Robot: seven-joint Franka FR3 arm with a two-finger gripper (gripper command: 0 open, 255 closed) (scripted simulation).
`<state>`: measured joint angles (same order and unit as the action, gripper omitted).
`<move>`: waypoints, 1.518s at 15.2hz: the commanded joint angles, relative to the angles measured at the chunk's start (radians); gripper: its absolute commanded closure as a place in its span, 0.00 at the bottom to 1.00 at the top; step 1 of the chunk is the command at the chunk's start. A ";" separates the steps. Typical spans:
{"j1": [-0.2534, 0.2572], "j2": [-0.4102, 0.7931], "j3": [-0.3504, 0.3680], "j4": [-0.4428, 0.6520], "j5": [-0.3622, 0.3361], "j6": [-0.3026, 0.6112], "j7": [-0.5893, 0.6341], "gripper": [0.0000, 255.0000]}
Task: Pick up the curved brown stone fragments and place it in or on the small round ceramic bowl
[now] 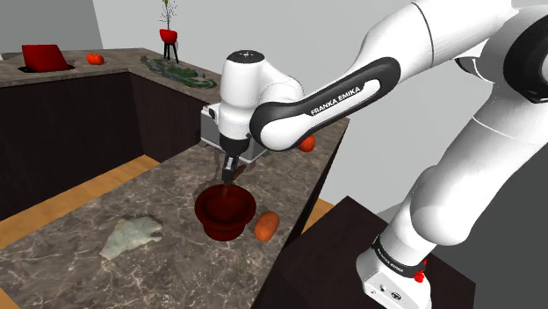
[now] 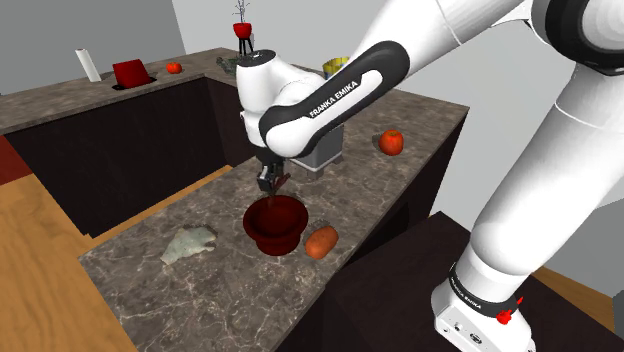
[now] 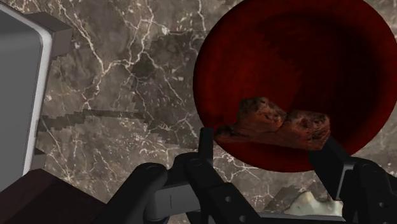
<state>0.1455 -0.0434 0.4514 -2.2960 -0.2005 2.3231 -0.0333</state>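
Finishes on record: 1 worktop, 1 bowl, 1 stone piece, 1 arm.

Countertop (image 1: 132, 197): polished brown-grey marble with white veining. Bowl (image 3: 305, 57): deep red, smooth, faintly mottled, low sheen. Stone fragment (image 3: 273, 121): reddish brown, rough, pitted and craggy, matt. Gripper (image 3: 266, 143): black, smooth, plastic-looking, with soft highlights along the edges. Arm (image 1: 351, 88): glossy white shell with dark, smooth joints. Box (image 3: 19, 95): pale grey, smooth, satin. Crumpled piece (image 1: 130, 235): pale green, cloth-like, matt. Floor (image 2: 40, 260): warm wood with a visible grain.
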 commanded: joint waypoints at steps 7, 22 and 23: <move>0.009 0.035 0.015 -0.044 -0.039 0.067 0.064 1.00; 0.012 0.150 0.001 -0.074 -0.163 0.186 0.168 1.00; 0.012 0.150 0.001 -0.074 -0.163 0.186 0.168 1.00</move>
<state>0.1576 0.1057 0.4518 -2.3687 -0.3638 2.5092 0.1342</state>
